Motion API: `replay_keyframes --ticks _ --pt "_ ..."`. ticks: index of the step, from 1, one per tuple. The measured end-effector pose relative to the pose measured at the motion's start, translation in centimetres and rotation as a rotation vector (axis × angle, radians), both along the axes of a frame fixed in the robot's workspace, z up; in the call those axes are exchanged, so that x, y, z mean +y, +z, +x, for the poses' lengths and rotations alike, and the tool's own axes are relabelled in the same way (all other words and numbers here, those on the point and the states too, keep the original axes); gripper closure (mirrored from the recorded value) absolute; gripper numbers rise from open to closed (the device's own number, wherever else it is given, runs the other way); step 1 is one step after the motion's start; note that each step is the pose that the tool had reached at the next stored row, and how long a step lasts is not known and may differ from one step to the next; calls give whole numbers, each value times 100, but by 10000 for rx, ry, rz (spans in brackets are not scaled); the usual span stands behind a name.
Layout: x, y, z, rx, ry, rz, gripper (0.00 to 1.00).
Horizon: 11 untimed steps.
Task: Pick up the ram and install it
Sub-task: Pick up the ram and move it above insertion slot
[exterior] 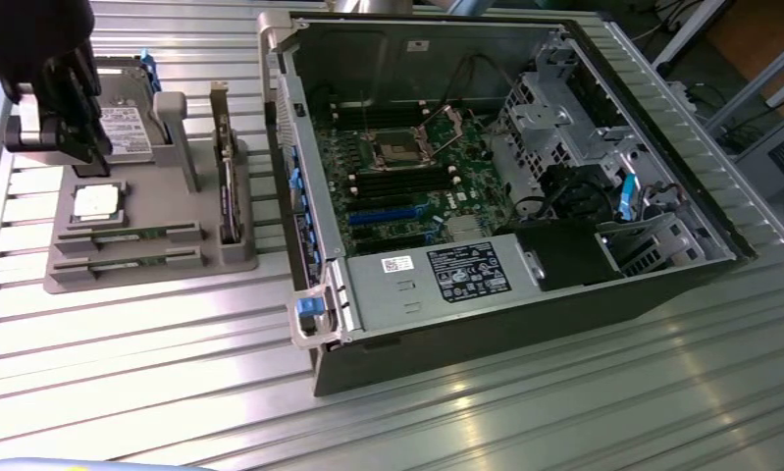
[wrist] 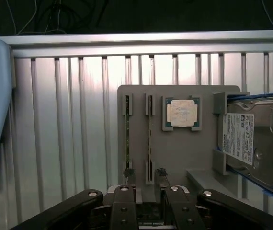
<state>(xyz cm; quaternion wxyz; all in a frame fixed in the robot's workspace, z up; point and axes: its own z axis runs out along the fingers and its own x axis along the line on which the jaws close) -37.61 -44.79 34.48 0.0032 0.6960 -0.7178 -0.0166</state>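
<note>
Green along its thin top edge, the ram (wrist: 149,139) stood on edge in a slot of the grey holder (wrist: 184,153), not yet lifted and well apart from the open computer case (exterior: 365,59). A second stick (wrist: 128,139) stood parallel in the slot just beside it, with the processor chip (wrist: 182,112) and the hard drive (wrist: 256,139) on the ram's other side.

The gripper (wrist: 143,175) hung over the holder's end. In the wrist view the ram's long axis ran straight out ahead of it, crosswise to the line between the fingertips (wrist: 161,172) – so the jaws faced the stick's flat sides, not its ends. The ram's near end lay roughly between the two tips, while the second stick lined up with the other tip.

The jaws stood only partly open, nothing between them. By my reading the gripper touched neither stick – it hovered above them.
</note>
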Motion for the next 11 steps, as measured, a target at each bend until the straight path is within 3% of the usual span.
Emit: replay_keyframes --ticks 8,11 --pt "-5 -79 2 -1 24 0 70" --pt "-20 -150 2 0 37 -4 70"
